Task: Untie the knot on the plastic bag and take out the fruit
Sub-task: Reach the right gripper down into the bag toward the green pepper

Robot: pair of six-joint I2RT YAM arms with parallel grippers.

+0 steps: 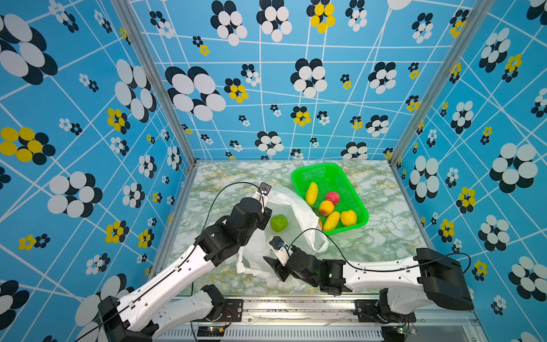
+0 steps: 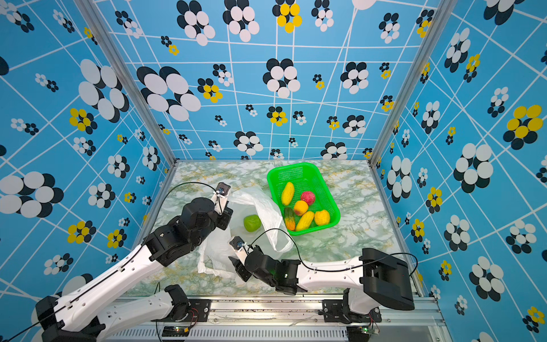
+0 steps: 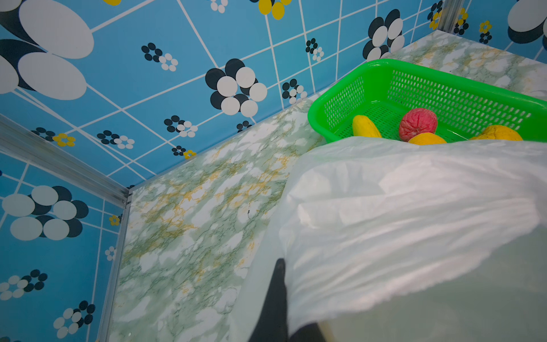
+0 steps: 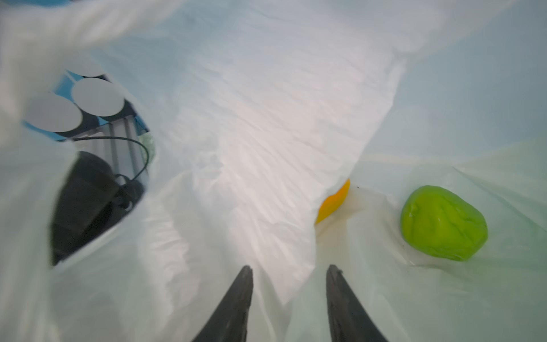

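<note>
The plastic bag point(image 1: 296, 207) point(image 2: 263, 204) lies open mid-table, thin and white. My left gripper point(image 1: 265, 218) point(image 2: 226, 217) is shut on the bag's far-left edge and holds it raised; one black finger point(image 3: 279, 296) shows under the film point(image 3: 414, 207). A green round fruit point(image 1: 278, 223) point(image 2: 252, 223) point(image 4: 443, 222) rests inside the bag. My right gripper point(image 1: 273, 268) point(image 4: 290, 268) is open at the bag's near mouth, with a loose fold point(image 4: 266, 118) hanging between its fingers. An orange piece point(image 4: 334, 204) peeks past that fold. The knot is out of view.
A green mesh basket point(image 1: 299, 171) point(image 2: 275, 171) point(image 3: 384, 63) stands right of the bag and touches it. It holds several fruit, among them a yellow long one point(image 1: 311, 193) and a red bumpy ball point(image 1: 332, 197). Patterned walls close three sides.
</note>
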